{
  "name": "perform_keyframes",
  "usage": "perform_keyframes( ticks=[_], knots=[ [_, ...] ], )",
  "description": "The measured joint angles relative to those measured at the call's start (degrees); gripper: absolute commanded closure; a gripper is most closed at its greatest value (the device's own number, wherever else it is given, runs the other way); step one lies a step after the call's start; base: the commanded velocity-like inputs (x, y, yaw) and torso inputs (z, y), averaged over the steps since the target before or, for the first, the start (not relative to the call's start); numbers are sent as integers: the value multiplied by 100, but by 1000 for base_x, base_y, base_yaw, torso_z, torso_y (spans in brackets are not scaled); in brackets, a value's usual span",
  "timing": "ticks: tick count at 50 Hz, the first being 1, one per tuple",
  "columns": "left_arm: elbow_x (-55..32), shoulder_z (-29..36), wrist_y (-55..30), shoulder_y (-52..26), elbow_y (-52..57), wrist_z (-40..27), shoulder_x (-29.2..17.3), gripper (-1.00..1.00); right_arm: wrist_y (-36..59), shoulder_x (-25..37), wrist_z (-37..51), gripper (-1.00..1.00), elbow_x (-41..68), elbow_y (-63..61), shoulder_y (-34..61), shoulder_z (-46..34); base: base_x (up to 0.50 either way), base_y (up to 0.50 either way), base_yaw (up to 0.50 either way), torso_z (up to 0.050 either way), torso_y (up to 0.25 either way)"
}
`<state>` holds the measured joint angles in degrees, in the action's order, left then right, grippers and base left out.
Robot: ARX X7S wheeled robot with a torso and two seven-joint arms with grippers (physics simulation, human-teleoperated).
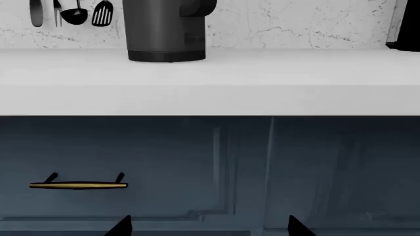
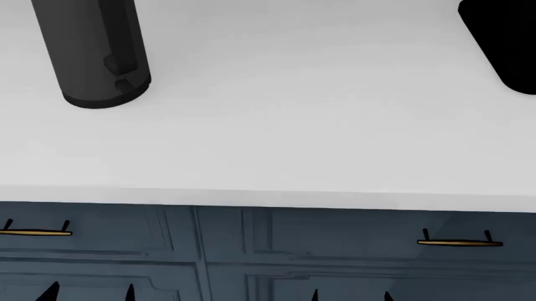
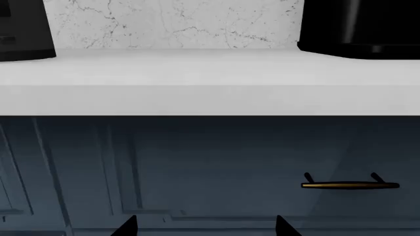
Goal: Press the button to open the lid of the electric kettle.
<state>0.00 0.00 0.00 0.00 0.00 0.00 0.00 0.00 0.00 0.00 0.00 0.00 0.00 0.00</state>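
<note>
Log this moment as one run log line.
kettle upright on counter | lid out of view | left hand low, open | right hand low, open | no contact

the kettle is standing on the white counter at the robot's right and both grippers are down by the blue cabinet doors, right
Not quite: the kettle stands on the white counter at the robot's left, as the head view shows. The left gripper and right gripper are indeed low, by the blue cabinet doors.
</note>
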Motion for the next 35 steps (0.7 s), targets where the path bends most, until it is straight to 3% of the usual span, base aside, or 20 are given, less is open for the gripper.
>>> perform_keyframes(
  ticks=[25, 35],
  knots=[
    [-264, 355, 159, -14, -100, -385, -316, -100, 7, 312, 334, -100, 263, -34, -12, -367, 0, 0, 0, 0, 0],
    [-272, 444, 386, -1, -159, -510, -427, -100, 0, 413, 460, -100, 257, -12, -3, -494, 0, 0, 0, 48, 0]
  ],
)
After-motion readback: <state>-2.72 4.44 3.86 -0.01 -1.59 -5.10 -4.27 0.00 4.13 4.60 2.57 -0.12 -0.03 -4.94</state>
